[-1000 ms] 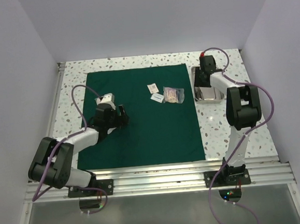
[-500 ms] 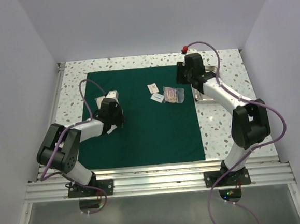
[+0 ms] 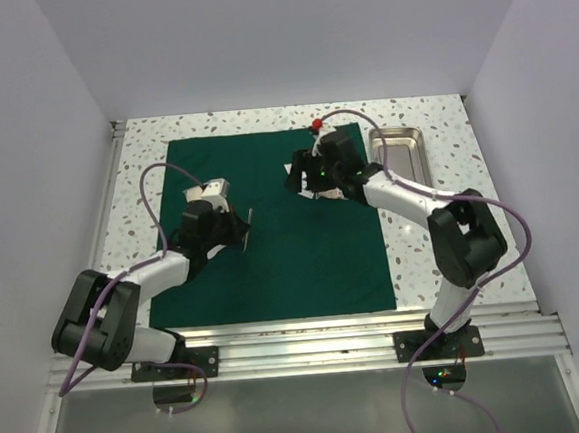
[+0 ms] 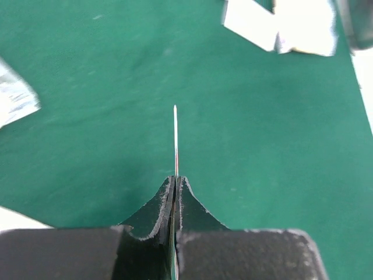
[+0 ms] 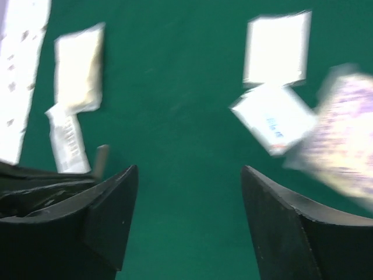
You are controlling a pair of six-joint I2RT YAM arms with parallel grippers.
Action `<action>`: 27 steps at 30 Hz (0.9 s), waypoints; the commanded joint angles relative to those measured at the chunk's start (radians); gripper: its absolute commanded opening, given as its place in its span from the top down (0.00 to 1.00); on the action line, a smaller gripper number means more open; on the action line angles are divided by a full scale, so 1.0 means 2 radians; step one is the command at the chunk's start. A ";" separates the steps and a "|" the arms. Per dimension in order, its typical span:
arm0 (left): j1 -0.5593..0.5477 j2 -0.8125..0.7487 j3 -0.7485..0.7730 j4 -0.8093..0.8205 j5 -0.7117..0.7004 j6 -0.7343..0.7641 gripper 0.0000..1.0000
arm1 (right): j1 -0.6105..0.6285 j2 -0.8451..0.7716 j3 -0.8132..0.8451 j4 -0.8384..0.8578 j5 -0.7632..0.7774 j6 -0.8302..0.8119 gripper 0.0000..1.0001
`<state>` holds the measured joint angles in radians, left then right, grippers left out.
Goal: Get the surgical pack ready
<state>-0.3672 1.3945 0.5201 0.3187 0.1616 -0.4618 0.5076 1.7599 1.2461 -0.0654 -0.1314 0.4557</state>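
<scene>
The jaws of the left gripper (image 4: 175,182) are pressed together and pinch one thin flat piece (image 4: 175,137). It is seen only by its edge, so its kind cannot be told. The jaws of the right gripper (image 5: 187,170) stand spread apart, with nothing between them.

There is one surgical pack (image 3: 303,266): a dark green sheet that lies flat as a square on the speckled table (image 3: 144,153). Both grippers are over it. One steel tray (image 3: 394,134) stands just beside its far right edge.

Below the right gripper, three small things lie on the sheet: one plain white packet (image 5: 277,49), one white packet with blue print (image 5: 273,119) that is too blurred to read, and one clear bag (image 5: 344,143) just beside that packet.
</scene>
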 commanded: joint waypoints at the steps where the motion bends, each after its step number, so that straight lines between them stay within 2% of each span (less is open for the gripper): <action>1: -0.002 -0.017 -0.017 0.068 0.042 -0.012 1.00 | 0.040 0.019 -0.016 0.072 -0.028 0.055 0.24; 5: -0.002 -0.022 -0.024 0.080 0.057 -0.018 1.00 | 0.074 0.034 -0.044 0.164 -0.024 0.108 0.24; 7: -0.002 -0.022 -0.023 0.078 0.059 -0.022 1.00 | 0.091 0.040 -0.051 0.181 -0.018 0.120 0.23; 15: -0.002 -0.018 -0.029 0.092 0.072 -0.033 1.00 | 0.127 0.076 -0.039 0.197 0.007 0.161 0.28; 19: -0.002 -0.019 -0.035 0.104 0.079 -0.043 1.00 | 0.140 0.098 -0.023 0.195 0.007 0.173 0.35; 22: -0.001 -0.026 -0.042 0.115 0.078 -0.048 1.00 | 0.145 0.109 -0.016 0.192 0.008 0.189 0.46; 26: -0.002 -0.035 -0.051 0.127 0.076 -0.052 1.00 | 0.147 0.109 -0.020 0.198 0.010 0.212 0.74; 27: -0.002 -0.038 -0.052 0.126 0.075 -0.052 1.00 | 0.147 0.109 -0.020 0.197 0.012 0.212 0.84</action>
<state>-0.3679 1.3579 0.4248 0.4782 0.2989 -0.5426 0.7971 1.9839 1.1755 0.2840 -0.1223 0.8330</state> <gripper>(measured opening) 0.012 0.226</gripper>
